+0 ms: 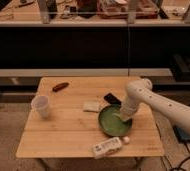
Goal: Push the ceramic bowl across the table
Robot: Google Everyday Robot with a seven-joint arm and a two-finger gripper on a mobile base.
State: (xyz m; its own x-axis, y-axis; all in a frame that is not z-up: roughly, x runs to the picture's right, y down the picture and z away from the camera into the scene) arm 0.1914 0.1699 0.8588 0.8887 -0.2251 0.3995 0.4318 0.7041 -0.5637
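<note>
The ceramic bowl [112, 121], green and shallow, sits on the wooden table [68, 145] toward its right side, near the front half. Nothing can be made out inside it apart from the tip of the robot's arm. The gripper [121, 116] reaches down from the right and rests inside the bowl against its right inner wall.

A white cup [41, 106] stands upright near the table's left edge, well apart from the bowl; its opening faces up, and what it holds, if anything, is not visible. A white bottle [108, 146] with printed labelling lies on its side at the front edge, just in front of the bowl, its cap end pointing right. A pale flat packet [92, 106] lies just left of the bowl's rim, close to it. A dark flat object [112, 99] lies just behind the bowl, near the arm. A reddish-brown oblong item [60, 87] lies toward the back left of the table, well apart from everything else. The white arm [158, 102] extends in from the right edge of the view, bending at an elbow above the table's right side.
</note>
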